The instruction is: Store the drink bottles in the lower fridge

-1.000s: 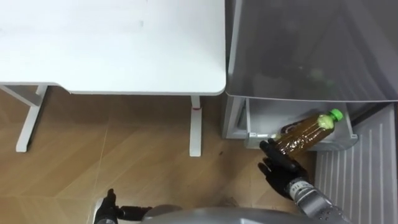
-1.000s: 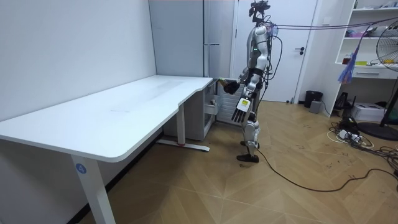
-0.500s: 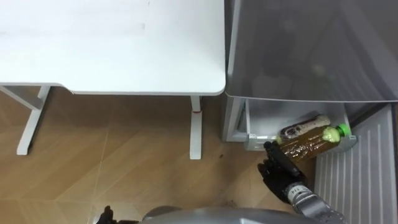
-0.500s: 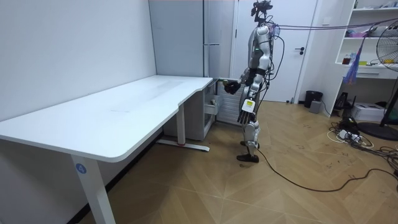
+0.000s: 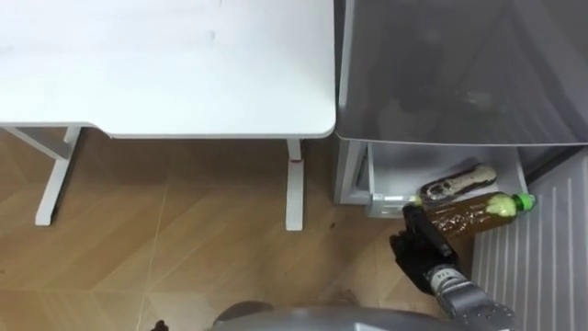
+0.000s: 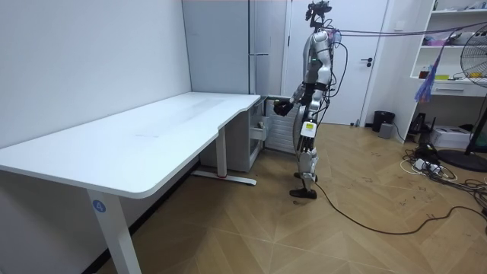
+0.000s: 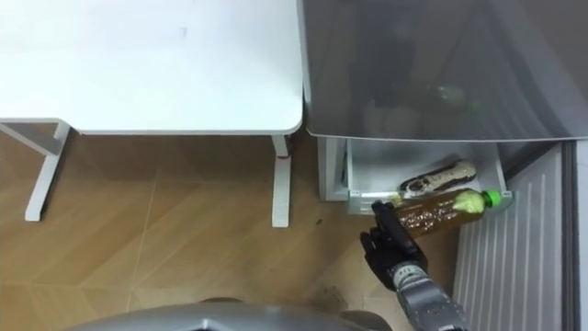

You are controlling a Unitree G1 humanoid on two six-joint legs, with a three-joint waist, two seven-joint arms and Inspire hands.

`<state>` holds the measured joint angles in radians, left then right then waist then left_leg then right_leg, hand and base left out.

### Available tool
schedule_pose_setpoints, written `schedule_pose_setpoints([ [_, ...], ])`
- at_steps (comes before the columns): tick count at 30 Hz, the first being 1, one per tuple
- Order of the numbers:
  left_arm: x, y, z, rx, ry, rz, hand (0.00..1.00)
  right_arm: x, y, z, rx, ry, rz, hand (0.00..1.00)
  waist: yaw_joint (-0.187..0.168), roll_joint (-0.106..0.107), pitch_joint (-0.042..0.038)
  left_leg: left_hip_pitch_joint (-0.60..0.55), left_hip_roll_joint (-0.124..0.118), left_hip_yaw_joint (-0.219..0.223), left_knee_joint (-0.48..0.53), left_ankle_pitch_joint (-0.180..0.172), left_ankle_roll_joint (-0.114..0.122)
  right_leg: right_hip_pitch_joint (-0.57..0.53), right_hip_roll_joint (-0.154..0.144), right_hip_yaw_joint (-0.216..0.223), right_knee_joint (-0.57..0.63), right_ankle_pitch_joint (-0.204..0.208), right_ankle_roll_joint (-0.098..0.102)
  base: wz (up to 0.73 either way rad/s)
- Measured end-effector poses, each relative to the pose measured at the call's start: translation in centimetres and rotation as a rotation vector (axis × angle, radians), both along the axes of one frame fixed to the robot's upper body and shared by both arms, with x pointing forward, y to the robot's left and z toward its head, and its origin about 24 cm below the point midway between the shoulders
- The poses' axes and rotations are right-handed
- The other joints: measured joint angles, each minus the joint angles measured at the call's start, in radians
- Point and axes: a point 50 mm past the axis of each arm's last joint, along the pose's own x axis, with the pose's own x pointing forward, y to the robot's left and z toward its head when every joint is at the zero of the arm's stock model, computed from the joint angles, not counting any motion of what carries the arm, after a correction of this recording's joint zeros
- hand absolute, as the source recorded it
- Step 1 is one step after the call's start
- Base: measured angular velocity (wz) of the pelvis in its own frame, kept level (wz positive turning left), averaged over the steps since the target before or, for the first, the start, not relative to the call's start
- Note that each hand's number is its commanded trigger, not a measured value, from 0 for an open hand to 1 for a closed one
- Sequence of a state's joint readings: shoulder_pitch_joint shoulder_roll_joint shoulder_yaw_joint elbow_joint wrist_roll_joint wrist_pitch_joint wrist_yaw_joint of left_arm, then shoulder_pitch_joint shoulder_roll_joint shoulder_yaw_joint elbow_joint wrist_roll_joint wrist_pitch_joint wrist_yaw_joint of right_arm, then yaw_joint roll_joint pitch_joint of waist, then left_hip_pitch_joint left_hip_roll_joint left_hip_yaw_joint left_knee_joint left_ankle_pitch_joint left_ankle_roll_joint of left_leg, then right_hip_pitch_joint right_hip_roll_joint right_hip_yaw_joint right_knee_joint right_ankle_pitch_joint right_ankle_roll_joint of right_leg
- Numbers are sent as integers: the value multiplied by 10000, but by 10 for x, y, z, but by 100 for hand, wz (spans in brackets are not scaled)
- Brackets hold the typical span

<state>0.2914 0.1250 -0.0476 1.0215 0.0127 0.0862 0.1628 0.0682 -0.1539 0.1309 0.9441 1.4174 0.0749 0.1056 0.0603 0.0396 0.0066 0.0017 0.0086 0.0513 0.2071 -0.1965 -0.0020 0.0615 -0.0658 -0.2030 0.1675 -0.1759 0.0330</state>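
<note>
My right hand is shut on a bottle of amber tea with a green cap. It holds the bottle on its side over the front edge of the open lower fridge drawer, cap pointing right. A second, dark-and-cream bottle lies inside the drawer just behind it. In the room view I stand upright facing the grey fridge, right hand stretched toward it. My left hand hangs open at my side.
The fridge's grey top overhangs the drawer. Its open door, with a white ribbed inner face, stands at my right. A white desk with a white leg lies close on my left, over wooden floor.
The tea bottle has moved right and down toward the drawer's front, uncovering the second bottle behind it. My left hand has dropped below the eye view's bottom edge.
</note>
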Motion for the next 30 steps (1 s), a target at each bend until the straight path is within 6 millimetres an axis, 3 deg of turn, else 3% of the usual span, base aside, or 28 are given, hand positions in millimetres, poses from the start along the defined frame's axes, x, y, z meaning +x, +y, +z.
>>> schedule_pose_setpoints([
  [3,6,-1,0,-12,-126,-89,0,9,-3,1,14,-9,-217,100,-55,19,53,-252,-20,-39,153,3,5,-147,-26,-82,17,-1,0,10],
  [7,13,3,1,59,-287,-235,0,33,-15,8,-47,-336,-856,100,-56,0,58,-714,-32,-95,286,28,37,-608,-54,-154,159,-1,-1,6],
  [10,25,7,1,93,-429,-365,0,50,-21,13,-166,-521,-985,100,8,-57,100,-980,-29,-154,350,55,41,-826,-59,-238,203,3,-11,9],
  [11,32,8,1,51,-493,-442,0,57,-22,16,-214,-579,-950,100,25,-106,148,-1120,-28,-195,421,56,41,-919,-55,-269,204,14,-28,10],
  [16,56,8,3,-28,-846,-799,0,77,-22,25,-228,-843,-724,100,24,-97,178,-1832,-18,-289,696,59,45,-1420,-51,-482,237,61,-66,13],
  [23,82,10,7,-153,-1218,-1280,0,98,-42,39,-430,-899,-1184,100,503,23,224,-2567,-30,-314,684,176,68,-2353,-101,-460,573,73,-84,-1],
  [30,90,8,8,-191,-1359,-1512,0,127,-53,62,-424,-1632,-1605,100,591,-49,298,-3145,-45,-414,678,251,55,-2985,-117,-484,732,73,-85,0],
])
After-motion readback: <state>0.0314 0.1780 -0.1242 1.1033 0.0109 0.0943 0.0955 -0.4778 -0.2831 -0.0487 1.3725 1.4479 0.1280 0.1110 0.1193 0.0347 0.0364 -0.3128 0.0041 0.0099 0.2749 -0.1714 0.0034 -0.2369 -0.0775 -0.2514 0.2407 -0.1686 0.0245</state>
